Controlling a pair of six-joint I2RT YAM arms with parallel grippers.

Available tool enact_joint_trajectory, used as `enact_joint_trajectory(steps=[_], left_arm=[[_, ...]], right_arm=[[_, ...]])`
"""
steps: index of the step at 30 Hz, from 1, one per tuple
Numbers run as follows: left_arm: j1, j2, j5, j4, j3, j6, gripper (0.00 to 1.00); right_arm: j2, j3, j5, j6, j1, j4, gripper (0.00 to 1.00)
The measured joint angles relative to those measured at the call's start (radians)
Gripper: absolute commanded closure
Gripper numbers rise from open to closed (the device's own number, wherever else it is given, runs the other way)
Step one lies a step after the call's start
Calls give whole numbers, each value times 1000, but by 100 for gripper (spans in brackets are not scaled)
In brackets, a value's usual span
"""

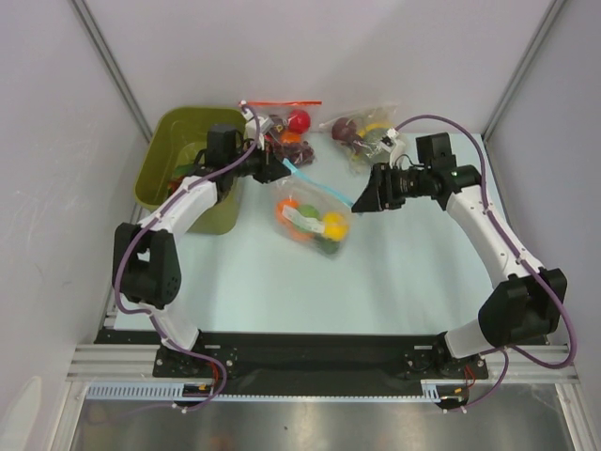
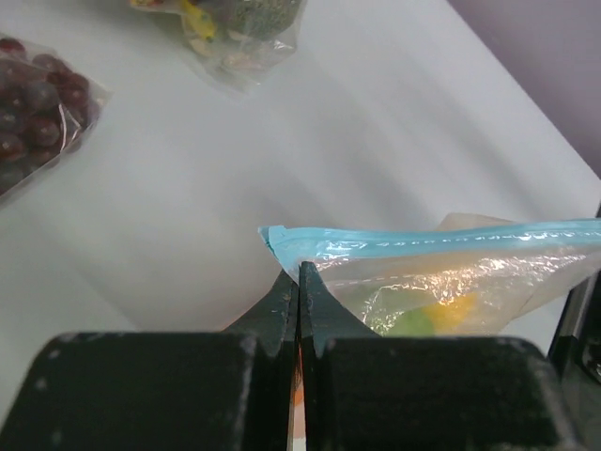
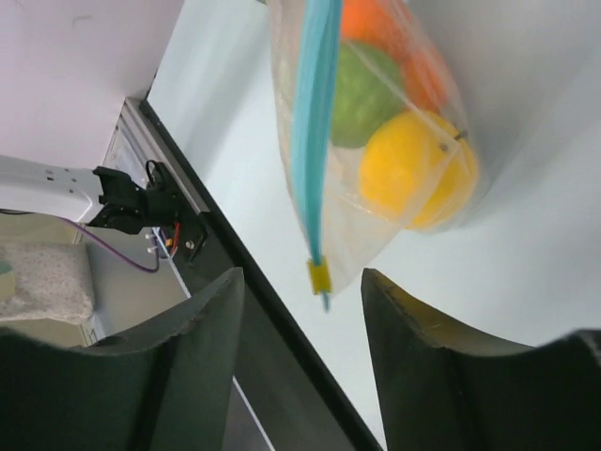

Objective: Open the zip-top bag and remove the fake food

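Observation:
The zip-top bag (image 1: 312, 215) is clear with a light-blue zip strip (image 1: 324, 187) and hangs lifted over the table. Inside show orange, yellow and green fake fruits (image 1: 331, 224). My left gripper (image 1: 285, 165) is shut on the bag's left top corner (image 2: 282, 246), just under the zip strip. My right gripper (image 1: 362, 201) is open at the strip's right end; the small yellow slider (image 3: 319, 276) hangs between its fingers (image 3: 418, 338) without touching them. In the right wrist view the green, yellow and orange fruits (image 3: 413, 169) press against the plastic.
An olive-green bin (image 1: 188, 164) stands at the back left beside my left arm. A bag with a red-orange strip (image 1: 282, 120) and a bag of mixed fruit (image 1: 362, 130) lie at the back. A bag of dark red fruit (image 2: 38, 113) lies behind my left gripper.

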Motion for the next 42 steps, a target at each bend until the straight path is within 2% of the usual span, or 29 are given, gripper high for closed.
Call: enact_joint_trajectory(steps=[7, 12, 18, 26, 42], left_arm=[[10, -2, 214, 81, -4, -38, 100], [3, -2, 320, 113, -4, -69, 100], [3, -18, 367, 134, -5, -94, 100], [3, -45, 391, 151, -18, -101, 100], [3, -67, 405, 157, -38, -103, 100]], right_arm=[[26, 123, 1, 12, 9, 2, 37], [58, 140, 10, 50, 10, 74, 37], [126, 143, 63, 70, 41, 112, 37], [168, 148, 121, 71, 152, 114, 37], [169, 140, 151, 106, 106, 163, 37]])
